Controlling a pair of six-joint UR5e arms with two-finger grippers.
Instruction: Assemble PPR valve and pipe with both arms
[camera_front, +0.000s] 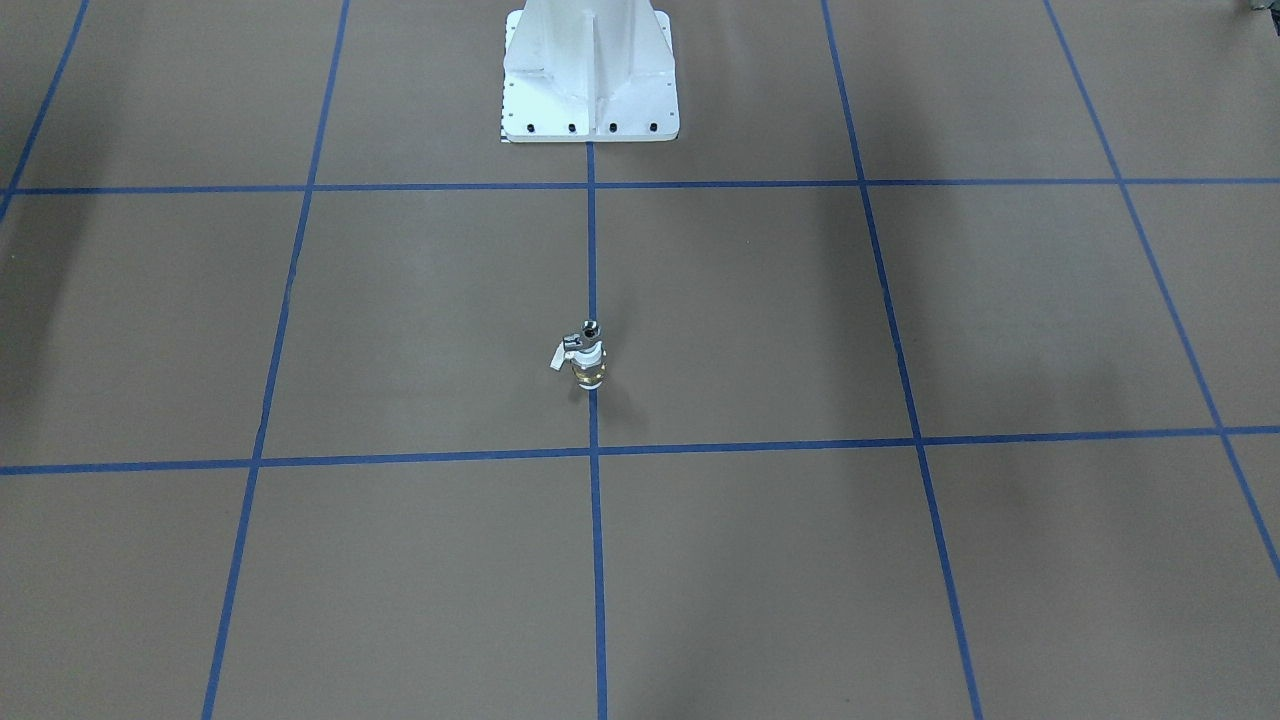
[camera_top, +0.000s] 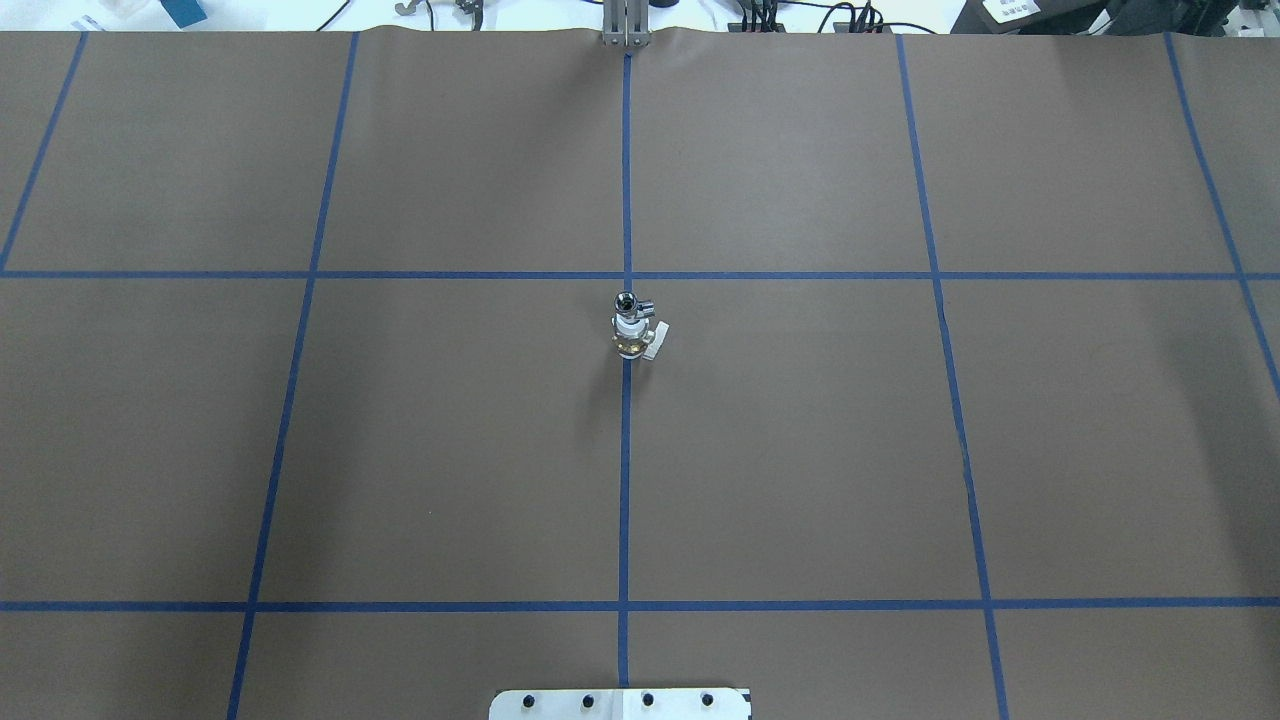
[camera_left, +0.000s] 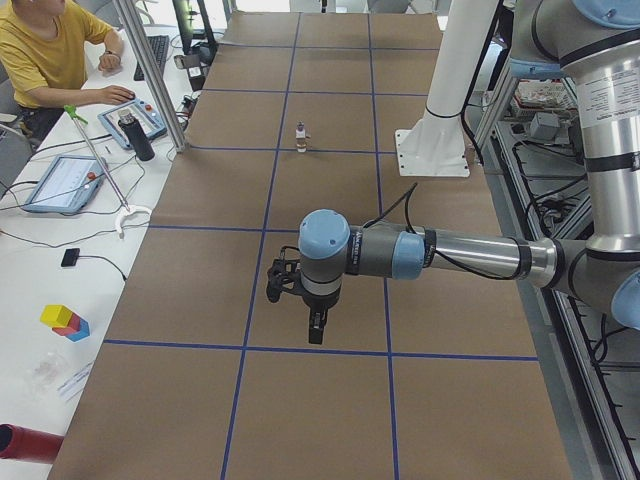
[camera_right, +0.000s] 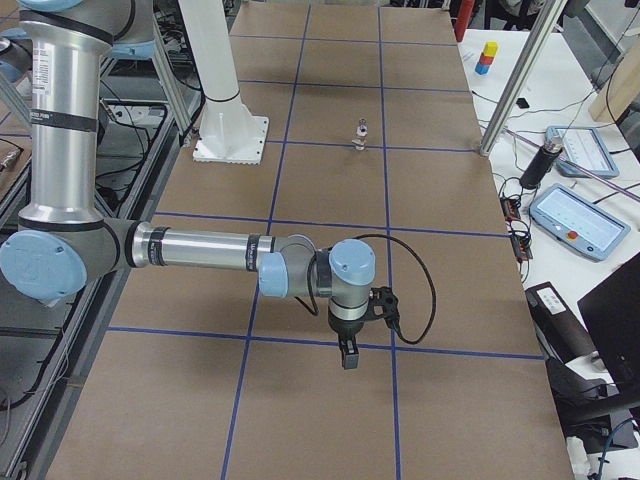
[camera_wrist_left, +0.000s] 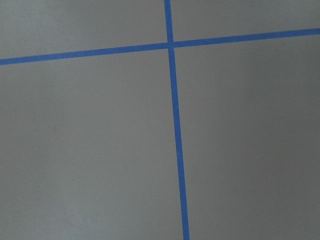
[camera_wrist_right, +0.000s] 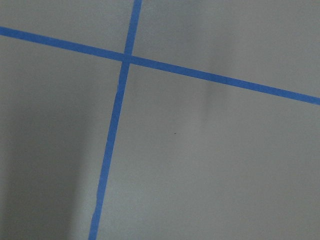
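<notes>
The PPR valve (camera_front: 588, 368) stands upright at the table's middle on a blue line, its white lever to one side. The silver pipe (camera_front: 585, 335) sits on top of it, joined to it. Both show in the overhead view, valve (camera_top: 634, 340) and pipe (camera_top: 628, 302). The left gripper (camera_left: 315, 330) shows only in the exterior left view, hanging well above the table far from the valve (camera_left: 301, 137). The right gripper (camera_right: 347, 357) shows only in the exterior right view, also far from the valve (camera_right: 361, 134). I cannot tell whether either is open or shut. Both wrist views show only brown paper and blue tape.
The white bolted pedestal (camera_front: 590, 80) stands at the robot's side of the table. A seated operator in yellow (camera_left: 50, 55) and tablets (camera_left: 60, 182) are beyond the table's far edge. A black bottle (camera_left: 138, 137) stands by a metal post (camera_left: 152, 75).
</notes>
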